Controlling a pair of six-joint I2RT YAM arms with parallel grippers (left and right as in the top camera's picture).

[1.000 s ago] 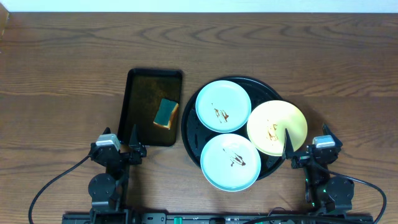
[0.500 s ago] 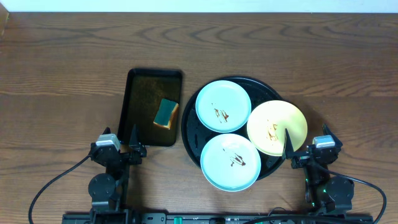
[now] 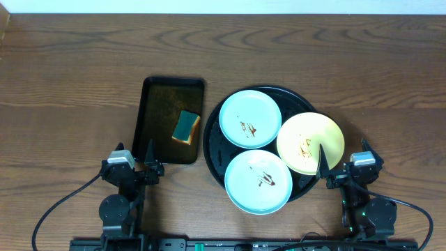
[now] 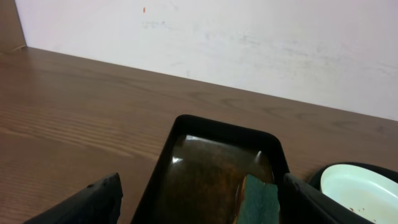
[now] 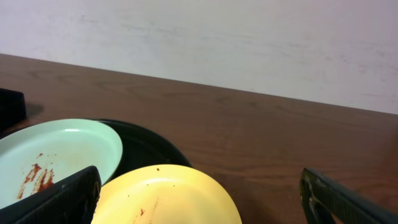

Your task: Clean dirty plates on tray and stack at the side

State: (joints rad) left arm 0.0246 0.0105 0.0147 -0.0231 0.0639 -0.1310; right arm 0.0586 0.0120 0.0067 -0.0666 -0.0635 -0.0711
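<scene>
The round black tray (image 3: 213, 148) holds three plates with brown smears: a mint-blue one (image 3: 250, 118) at the back, a mint-blue one (image 3: 258, 181) at the front, and a yellow one (image 3: 311, 143) on the right rim. My left gripper (image 3: 139, 159) is open and empty near the table's front, at the near end of the rectangular tray. My right gripper (image 3: 341, 164) is open and empty by the yellow plate's near edge. The right wrist view shows the yellow plate (image 5: 165, 202) and the back mint plate (image 5: 56, 155).
A smaller black rectangular tray (image 3: 159, 101) left of the round tray holds a green and yellow sponge (image 3: 186, 127). The left wrist view shows that tray (image 4: 205, 171) and the sponge (image 4: 258, 198). A pale wall stands behind the table.
</scene>
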